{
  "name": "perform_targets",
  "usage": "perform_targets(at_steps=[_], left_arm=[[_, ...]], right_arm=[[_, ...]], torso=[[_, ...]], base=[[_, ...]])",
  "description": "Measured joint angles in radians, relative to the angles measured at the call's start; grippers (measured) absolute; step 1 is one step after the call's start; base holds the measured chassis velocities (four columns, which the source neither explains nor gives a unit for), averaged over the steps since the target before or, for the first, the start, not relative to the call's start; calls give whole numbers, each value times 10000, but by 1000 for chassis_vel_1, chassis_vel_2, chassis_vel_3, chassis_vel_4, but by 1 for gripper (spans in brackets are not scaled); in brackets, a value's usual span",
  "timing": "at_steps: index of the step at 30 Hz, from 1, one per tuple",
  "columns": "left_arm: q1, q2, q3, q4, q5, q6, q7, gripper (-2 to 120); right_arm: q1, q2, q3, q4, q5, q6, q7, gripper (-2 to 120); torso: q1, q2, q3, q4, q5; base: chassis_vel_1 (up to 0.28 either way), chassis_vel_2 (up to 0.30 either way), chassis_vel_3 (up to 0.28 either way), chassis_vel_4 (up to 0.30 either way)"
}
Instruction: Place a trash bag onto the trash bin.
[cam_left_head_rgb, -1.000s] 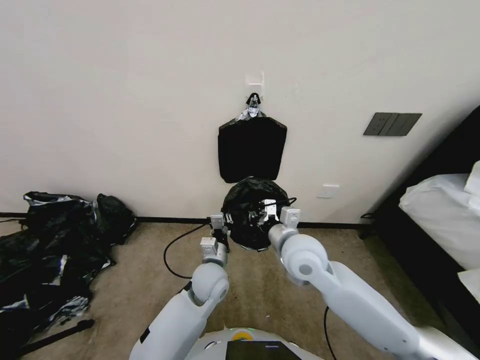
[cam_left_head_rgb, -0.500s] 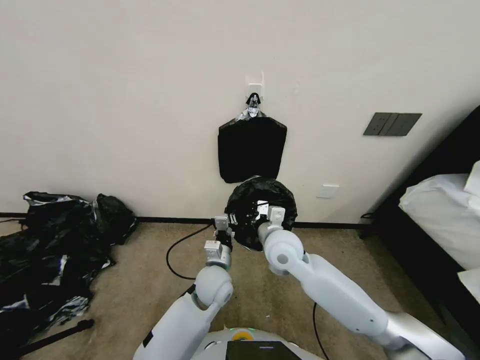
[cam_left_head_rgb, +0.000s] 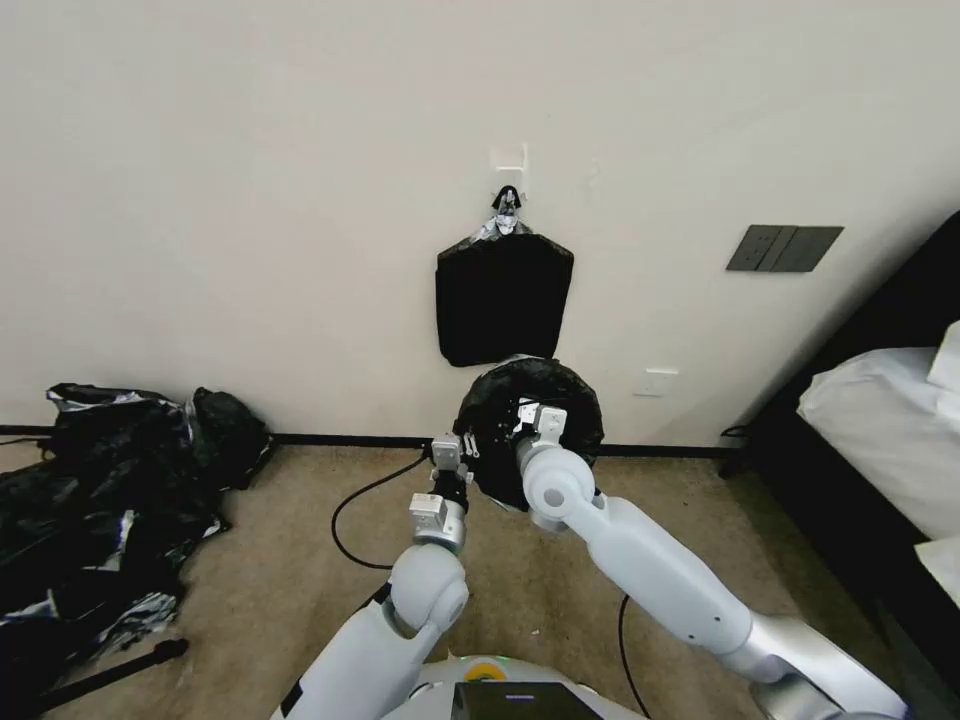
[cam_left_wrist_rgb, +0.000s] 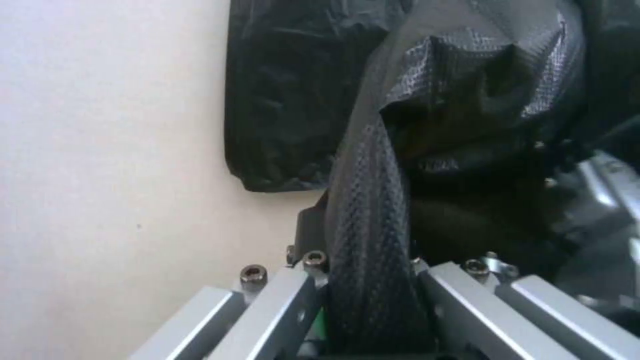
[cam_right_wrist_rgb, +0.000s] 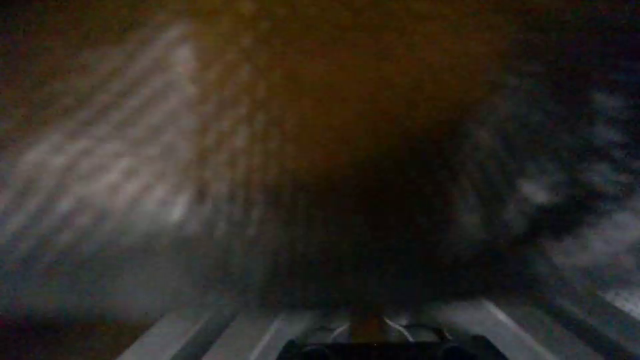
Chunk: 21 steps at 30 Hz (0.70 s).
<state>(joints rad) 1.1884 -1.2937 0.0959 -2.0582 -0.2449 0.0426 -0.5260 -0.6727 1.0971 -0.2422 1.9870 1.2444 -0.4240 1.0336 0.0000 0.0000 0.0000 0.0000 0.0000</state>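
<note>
Black glossy plastic of the trash bag (cam_left_head_rgb: 530, 385) balloons by the wall below the hanging bundle (cam_left_head_rgb: 503, 298), the left gripper (cam_left_wrist_rgb: 370, 305) pinching its edge, the right gripper (cam_left_head_rgb: 535, 415) inside, jaws unreadable; judged mid-opening, next needing the mouth spread over the bin.

Head view is evenly bright, soft-shadowed, bowed at its edges. Left wrist view is soft, grainy. Right wrist view is dark, heavily smeared.

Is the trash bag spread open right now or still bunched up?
Spread open: the trash bag forms a round dark mouth; the left gripper pinches its edge and the right gripper is at its mouth.
</note>
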Motion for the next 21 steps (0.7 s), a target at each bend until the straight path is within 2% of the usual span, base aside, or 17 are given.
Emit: perform_targets(at_steps=[21], left_arm=[[428,-39,390,-352,428,-182,158,0]], right_arm=[[-9,343,389,-761,234,287,20,0]], torso=[[0,0,0,0,-1]], base=[[0,0,0,0]])
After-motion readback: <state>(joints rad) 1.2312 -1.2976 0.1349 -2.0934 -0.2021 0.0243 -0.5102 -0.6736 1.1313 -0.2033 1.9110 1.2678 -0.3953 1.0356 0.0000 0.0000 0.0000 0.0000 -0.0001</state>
